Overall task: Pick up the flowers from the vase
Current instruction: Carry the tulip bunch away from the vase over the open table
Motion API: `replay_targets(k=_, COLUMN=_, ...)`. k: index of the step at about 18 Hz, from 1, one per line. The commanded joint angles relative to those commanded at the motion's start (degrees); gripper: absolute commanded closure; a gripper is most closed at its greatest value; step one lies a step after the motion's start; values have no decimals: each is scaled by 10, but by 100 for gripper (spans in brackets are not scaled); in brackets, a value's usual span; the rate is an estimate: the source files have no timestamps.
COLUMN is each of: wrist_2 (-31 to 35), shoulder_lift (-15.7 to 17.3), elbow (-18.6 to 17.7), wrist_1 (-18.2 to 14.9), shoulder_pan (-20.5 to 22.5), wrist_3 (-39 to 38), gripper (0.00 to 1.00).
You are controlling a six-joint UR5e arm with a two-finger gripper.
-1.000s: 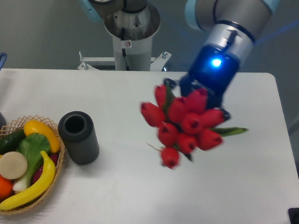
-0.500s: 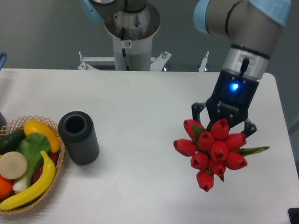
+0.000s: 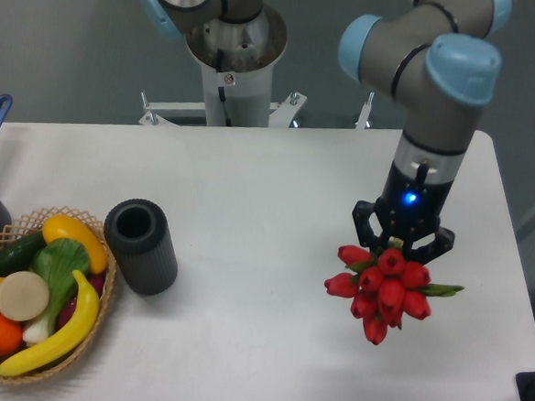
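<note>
flowers (image 3: 383, 288): glossy red buds, plastic-looking
vase (image 3: 141, 246): matt dark grey, finely ribbed
gripper (image 3: 400, 246): black, matt
basket (image 3: 94, 299): woven wicker, rough
table (image 3: 249, 208): smooth matt white
arm (image 3: 434, 111): smooth grey, blue plastic caps

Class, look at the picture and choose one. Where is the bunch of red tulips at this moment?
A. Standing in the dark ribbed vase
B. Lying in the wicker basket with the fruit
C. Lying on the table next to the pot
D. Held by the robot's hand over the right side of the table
D. The flowers hang from the hand over the right part of the table, while the vase on the left stands with an empty mouth.
</note>
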Motion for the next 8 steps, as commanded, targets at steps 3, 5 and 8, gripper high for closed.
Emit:
replay_targets(k=3, wrist_2=19, shoulder_lift=-3, elbow=-2, wrist_1=-12, shoulder_pan=-11, wrist_3=0, gripper=96)
replay_targets(k=5, wrist_2=31, shoulder_lift=-4, elbow=-3, wrist_1=-25, shoulder_pan=-14, wrist_3=1, gripper=96)
replay_targets(k=8, wrist_2=61, shoulder_lift=-14, elbow=-4, wrist_1=-33, shoulder_pan=-31, wrist_3=1, gripper=96)
